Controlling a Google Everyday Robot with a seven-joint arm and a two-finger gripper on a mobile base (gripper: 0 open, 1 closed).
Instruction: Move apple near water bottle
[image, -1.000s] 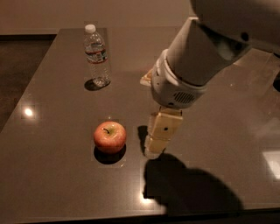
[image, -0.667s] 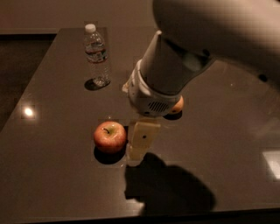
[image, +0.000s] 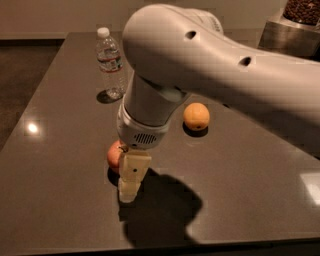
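The red apple sits on the dark table, mostly hidden behind my gripper; only its left side shows. My gripper hangs from the large white arm, right in front of the apple and over its right side, its tip close to the table. The water bottle, clear with a white cap and a red-and-white label, stands upright at the far left of the table, well behind the apple.
An orange-yellow round fruit lies to the right behind the arm. A metal container stands at the far right corner. The table's near edge runs just below the arm's shadow.
The arm has swung left and toward the apple; the gripper now covers the apple's right side. The orange fruit has come into view behind it. The apple and bottle have not moved.
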